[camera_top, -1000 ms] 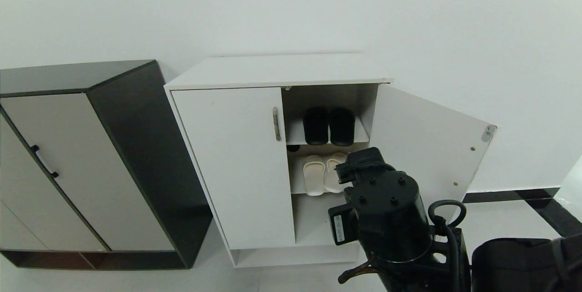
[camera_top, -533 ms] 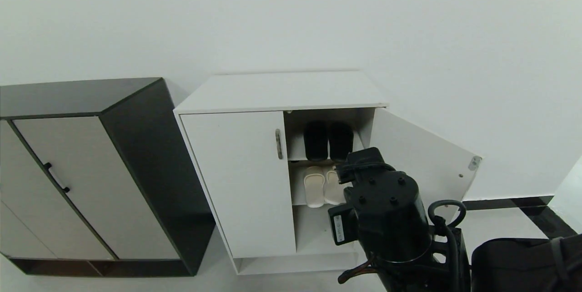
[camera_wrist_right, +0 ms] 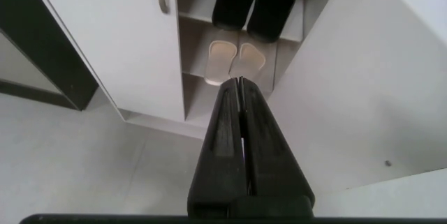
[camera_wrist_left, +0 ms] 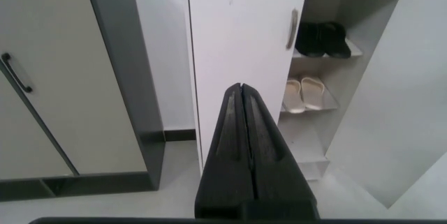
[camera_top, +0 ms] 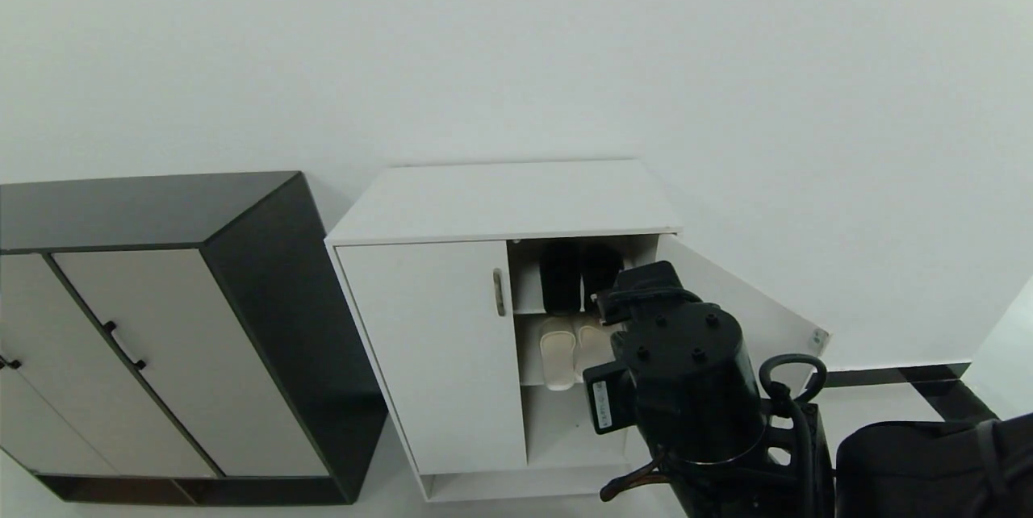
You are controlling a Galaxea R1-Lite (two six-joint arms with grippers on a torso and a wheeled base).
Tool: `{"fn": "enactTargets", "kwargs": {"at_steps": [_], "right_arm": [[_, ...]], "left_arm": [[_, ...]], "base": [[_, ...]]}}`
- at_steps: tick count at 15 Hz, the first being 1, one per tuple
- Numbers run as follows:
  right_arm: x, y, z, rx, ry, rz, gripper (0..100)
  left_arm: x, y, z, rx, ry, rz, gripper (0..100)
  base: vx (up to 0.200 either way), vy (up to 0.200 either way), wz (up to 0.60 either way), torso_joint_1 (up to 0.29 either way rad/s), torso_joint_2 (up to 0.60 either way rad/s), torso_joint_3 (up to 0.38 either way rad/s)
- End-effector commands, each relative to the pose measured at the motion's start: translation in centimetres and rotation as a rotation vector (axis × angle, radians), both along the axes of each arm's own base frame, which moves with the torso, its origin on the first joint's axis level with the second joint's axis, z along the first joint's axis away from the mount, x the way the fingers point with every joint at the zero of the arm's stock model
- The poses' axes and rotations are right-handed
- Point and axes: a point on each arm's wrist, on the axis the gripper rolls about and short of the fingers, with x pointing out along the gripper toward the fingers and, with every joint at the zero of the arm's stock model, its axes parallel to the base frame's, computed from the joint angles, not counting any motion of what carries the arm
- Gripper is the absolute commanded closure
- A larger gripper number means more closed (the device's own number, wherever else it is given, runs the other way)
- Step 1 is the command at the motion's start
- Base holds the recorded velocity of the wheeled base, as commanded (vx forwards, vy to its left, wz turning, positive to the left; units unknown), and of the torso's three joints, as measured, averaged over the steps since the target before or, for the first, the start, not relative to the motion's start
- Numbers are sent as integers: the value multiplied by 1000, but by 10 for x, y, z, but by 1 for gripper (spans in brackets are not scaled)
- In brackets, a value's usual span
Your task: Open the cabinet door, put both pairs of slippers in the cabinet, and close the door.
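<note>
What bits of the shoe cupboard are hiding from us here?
- Head view: the right arm covers part of the white slippers and black slippers.
- Every view: the closed left door hides what sits behind it.
- Right wrist view: the right gripper blocks most of the bottom shelf.

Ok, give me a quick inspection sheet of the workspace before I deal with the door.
surface: pale floor, with the white cabinet standing on it.
job's things: left door shut, right door open; black slippers on the upper shelf, cream slippers on the shelf below.
clutter: nothing seen.
grippers: left tool shut, holding nothing, facing the cabinet; right tool shut, holding nothing, in front of the open compartment.
cables: black cable loop on the right arm.
surroundings: dark cabinet left of the white one; white wall behind; black floor stripe along the wall's foot.
</note>
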Motion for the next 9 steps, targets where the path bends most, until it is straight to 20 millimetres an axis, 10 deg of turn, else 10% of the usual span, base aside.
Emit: {"fn": "enactTargets", "kwargs": {"at_steps": [1,9], "right_arm": [[0,0,0,0,0,0,100],[0,0,0,-13,-2,3,100]], "left_arm": [[0,0,0,-1,-2,1,100],[0,0,0,-1,0,-1,100]], "base": [[0,0,0,251,-583,-325],[0,0,0,223,-499,-273]]}}
